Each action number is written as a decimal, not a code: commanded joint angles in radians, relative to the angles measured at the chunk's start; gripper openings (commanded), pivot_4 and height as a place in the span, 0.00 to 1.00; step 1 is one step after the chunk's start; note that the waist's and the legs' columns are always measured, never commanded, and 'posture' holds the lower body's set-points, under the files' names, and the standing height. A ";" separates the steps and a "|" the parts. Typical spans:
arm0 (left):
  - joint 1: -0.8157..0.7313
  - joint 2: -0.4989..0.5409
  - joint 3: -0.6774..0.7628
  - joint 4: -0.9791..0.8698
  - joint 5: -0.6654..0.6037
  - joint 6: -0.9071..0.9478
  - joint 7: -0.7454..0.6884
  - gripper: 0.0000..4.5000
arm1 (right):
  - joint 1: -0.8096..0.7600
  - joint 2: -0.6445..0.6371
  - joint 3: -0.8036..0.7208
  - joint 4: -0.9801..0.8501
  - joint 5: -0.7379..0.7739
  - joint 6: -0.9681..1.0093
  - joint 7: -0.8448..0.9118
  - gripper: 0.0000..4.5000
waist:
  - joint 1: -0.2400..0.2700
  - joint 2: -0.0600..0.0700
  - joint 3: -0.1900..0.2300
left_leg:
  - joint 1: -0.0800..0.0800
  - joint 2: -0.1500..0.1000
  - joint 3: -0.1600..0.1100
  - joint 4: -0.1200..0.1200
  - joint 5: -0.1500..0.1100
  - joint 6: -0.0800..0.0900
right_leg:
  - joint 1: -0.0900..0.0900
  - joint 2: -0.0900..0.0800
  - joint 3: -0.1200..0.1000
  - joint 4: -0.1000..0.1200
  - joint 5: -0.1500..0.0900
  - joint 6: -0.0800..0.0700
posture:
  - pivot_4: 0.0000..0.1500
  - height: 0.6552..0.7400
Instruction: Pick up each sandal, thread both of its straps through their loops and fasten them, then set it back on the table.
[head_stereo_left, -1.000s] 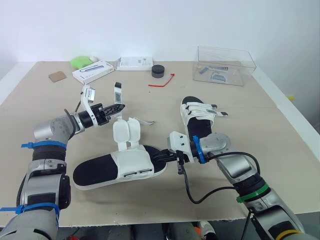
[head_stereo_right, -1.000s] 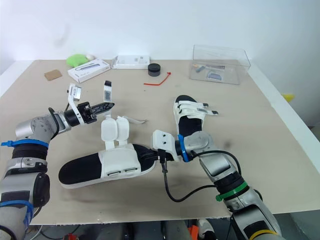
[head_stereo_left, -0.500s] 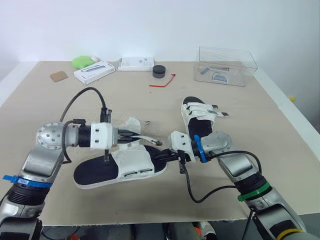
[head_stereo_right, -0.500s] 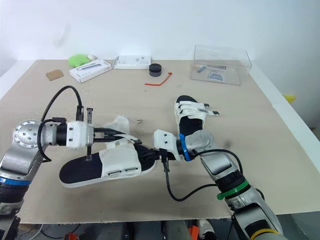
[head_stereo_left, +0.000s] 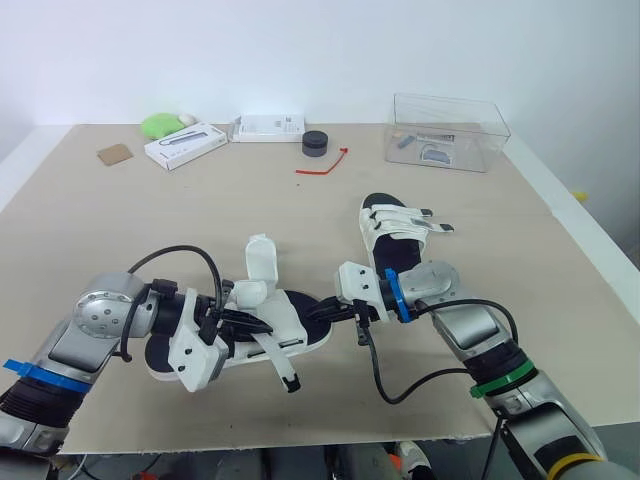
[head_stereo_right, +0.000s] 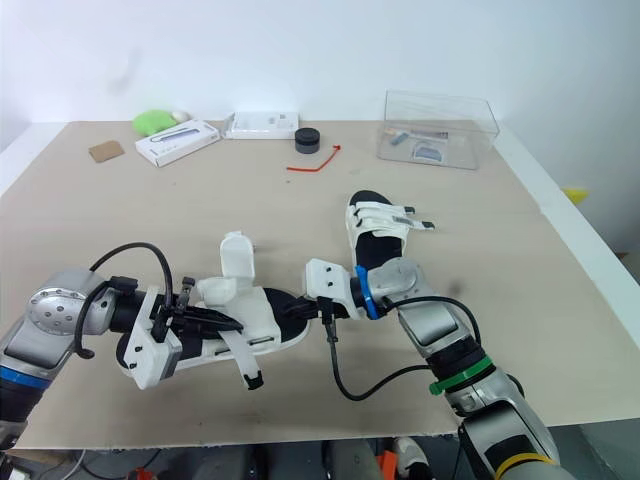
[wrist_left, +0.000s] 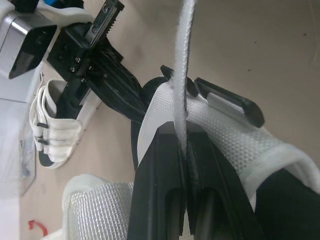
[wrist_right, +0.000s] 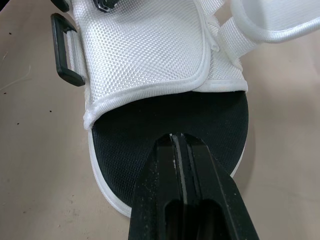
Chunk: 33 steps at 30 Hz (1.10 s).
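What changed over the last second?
The left hand was already shut on one strap of the open sandal and swung it over toward the near edge. The other strap stands upright, the right hand stays pressed shut on that sandal, and the fastened sandal has not moved.

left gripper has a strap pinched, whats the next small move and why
Probably open and let go of the strap, leaving it laid across the sandal, and back the hand off. The left gripper is shut on the strap, the strap is already across the sandal, and the right gripper sits shut at one end of the sole.
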<state>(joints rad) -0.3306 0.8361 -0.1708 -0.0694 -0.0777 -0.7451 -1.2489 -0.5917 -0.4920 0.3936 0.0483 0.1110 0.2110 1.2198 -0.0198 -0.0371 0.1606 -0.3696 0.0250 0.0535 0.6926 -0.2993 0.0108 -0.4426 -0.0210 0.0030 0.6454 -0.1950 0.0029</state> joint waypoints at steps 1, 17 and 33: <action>0.013 0.024 -0.009 -0.034 -0.014 0.012 0.015 0.08 | -0.010 0.001 0.003 -0.006 -0.006 -0.012 0.005 0.00 | 0.000 0.000 0.000 | 0.000 0.000 0.000 0.000 0.000 0.000 | 0.000 0.000 0.000 0.000 0.000 0.000 | 1.00 1.00; 0.071 0.172 0.088 -0.094 -0.090 0.126 0.025 0.61 | -0.018 0.001 -0.001 0.017 -0.012 -0.021 0.014 0.00 | 0.000 0.000 0.000 | 0.000 0.002 0.000 0.000 0.000 0.000 | 0.000 0.002 -0.001 0.000 -0.001 -0.001 | 1.00 1.00; 0.269 0.219 0.264 -0.180 -0.070 0.160 0.109 0.61 | -0.046 0.041 0.018 0.086 -0.022 -0.053 0.044 0.00 | -0.002 0.001 0.001 | 0.002 0.004 0.001 -0.001 0.000 0.000 | 0.000 0.003 -0.002 0.001 -0.002 -0.004 | 1.00 1.00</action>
<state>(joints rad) -0.0723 1.0523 0.0533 -0.2134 -0.1577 -0.5712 -1.1643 -0.6273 -0.4590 0.3960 0.1257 0.0930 0.1644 1.2588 -0.0217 -0.0362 0.1611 -0.3676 0.0298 0.0543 0.6917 -0.2994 0.0108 -0.4431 -0.0176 0.0013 0.6459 -0.1967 -0.0012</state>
